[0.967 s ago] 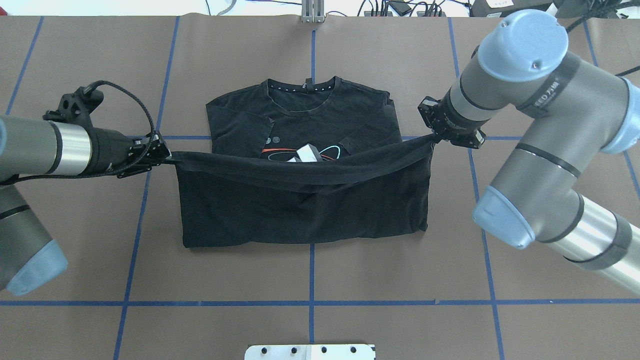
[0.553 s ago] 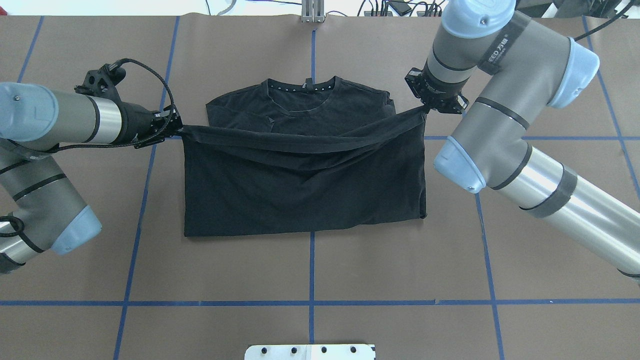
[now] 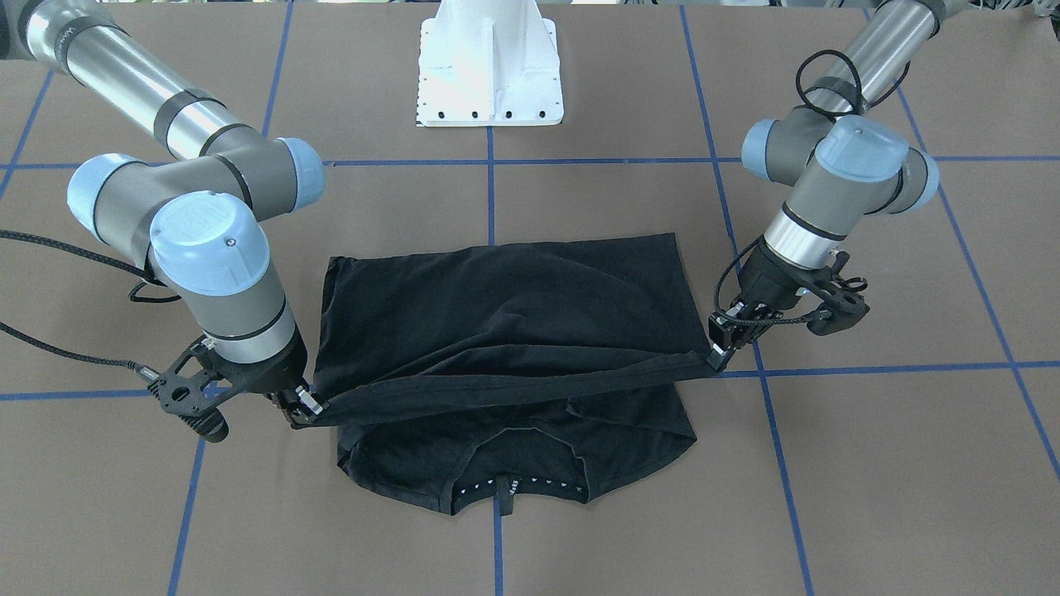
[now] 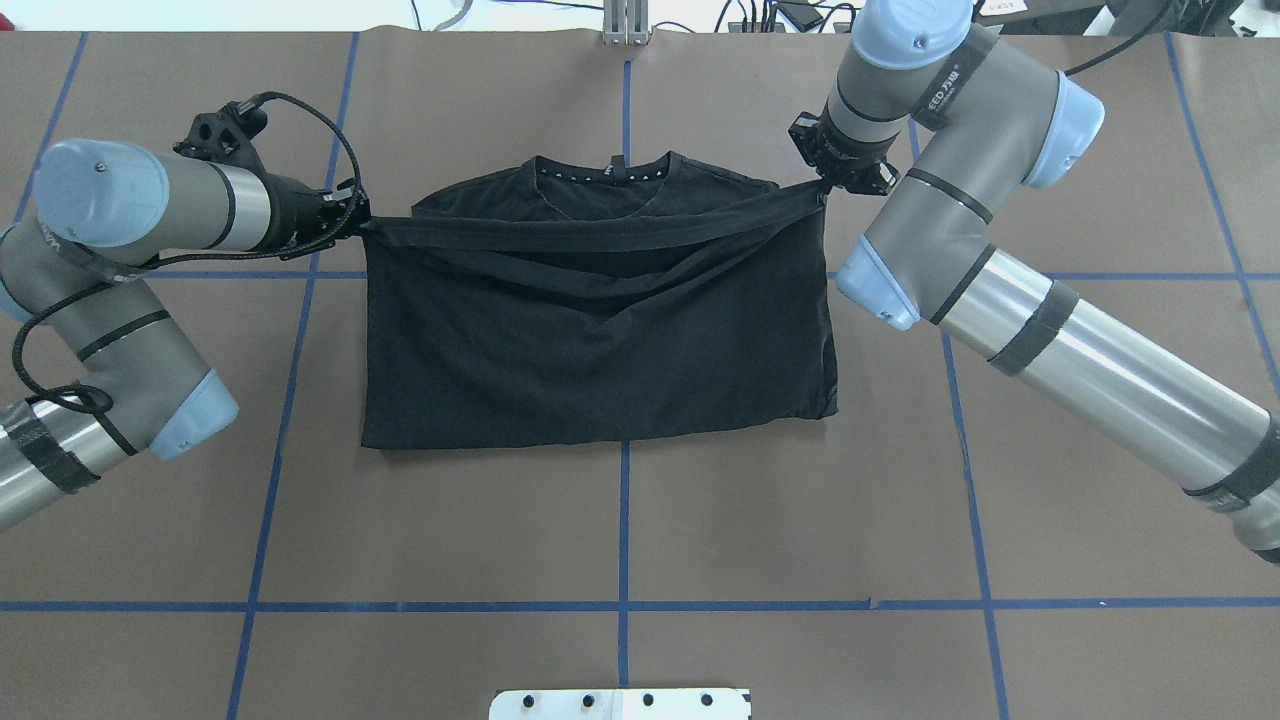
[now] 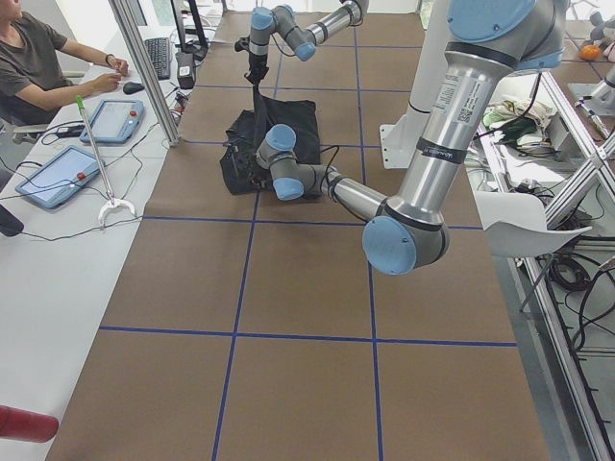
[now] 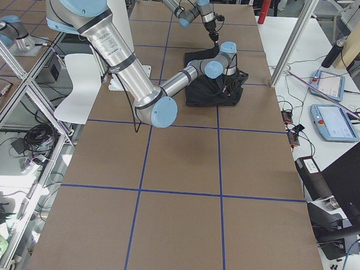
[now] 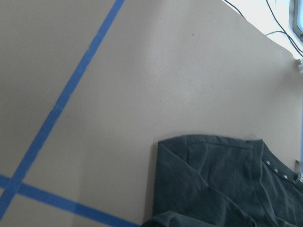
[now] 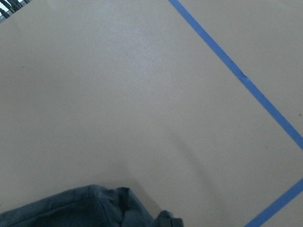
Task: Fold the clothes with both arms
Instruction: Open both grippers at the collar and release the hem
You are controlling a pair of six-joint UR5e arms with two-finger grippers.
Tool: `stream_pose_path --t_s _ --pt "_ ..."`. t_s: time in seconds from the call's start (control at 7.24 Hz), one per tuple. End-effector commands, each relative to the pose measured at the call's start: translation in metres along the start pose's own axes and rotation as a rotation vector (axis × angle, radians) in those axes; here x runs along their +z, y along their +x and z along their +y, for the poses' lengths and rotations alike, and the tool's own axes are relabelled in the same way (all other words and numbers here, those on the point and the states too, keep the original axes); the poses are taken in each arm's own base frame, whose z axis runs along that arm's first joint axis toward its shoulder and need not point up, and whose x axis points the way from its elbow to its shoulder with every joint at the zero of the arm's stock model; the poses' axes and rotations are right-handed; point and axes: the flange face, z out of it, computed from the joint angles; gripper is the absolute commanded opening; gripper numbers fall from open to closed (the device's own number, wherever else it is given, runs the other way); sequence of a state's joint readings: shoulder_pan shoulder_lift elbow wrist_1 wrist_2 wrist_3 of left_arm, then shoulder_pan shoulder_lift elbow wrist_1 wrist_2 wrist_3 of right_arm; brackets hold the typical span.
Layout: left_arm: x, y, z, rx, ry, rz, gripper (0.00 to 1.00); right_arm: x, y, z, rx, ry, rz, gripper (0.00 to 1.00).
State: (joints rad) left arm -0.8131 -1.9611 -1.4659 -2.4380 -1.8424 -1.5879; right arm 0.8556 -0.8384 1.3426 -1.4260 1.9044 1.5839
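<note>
The black T-shirt (image 4: 600, 340) lies on the brown table, its collar (image 4: 605, 175) at the far side. Its bottom hem (image 4: 600, 235) is lifted and stretched taut across the chest, just below the collar. My left gripper (image 4: 355, 222) is shut on the hem's left corner; my right gripper (image 4: 825, 185) is shut on the right corner. In the front-facing view the hem (image 3: 513, 385) runs between the left gripper (image 3: 719, 358) and the right gripper (image 3: 302, 414). The print is hidden under the fold. The wrist views show only shirt edges (image 7: 222, 184) (image 8: 90, 208) and table.
Blue tape lines (image 4: 622, 605) grid the brown table. The white pedestal base (image 3: 489, 70) stands at the robot's side. Cables and a metal bracket (image 4: 625, 25) sit past the far edge. A person (image 5: 38, 67) sits at a side desk with tablets (image 5: 58, 173).
Both grippers carried the hem away from the robot toward the collar. The fold now covers the print and most of the chest. The shirt's near edge slid farther from the robot.
</note>
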Motion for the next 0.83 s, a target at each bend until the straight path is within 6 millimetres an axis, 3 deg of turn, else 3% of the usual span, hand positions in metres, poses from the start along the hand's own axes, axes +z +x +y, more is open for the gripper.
stream_pose_path --t_s 0.0,0.41,0.55,0.69 --pt "0.019 -0.015 -0.01 -0.003 0.017 -0.009 0.0 0.02 -0.01 -0.008 0.001 0.025 0.009 0.0" --pt "0.029 -0.01 -0.014 -0.005 0.027 -0.017 0.01 0.03 -0.018 -0.007 0.0 0.027 0.012 0.0" --pt "0.03 -0.011 -0.015 -0.006 0.034 -0.02 0.44 0.03 -0.018 -0.007 0.0 0.03 0.012 0.4" --pt "0.027 -0.01 -0.02 -0.007 0.04 -0.012 0.58 0.019 -0.03 -0.005 0.003 0.032 -0.008 0.54"
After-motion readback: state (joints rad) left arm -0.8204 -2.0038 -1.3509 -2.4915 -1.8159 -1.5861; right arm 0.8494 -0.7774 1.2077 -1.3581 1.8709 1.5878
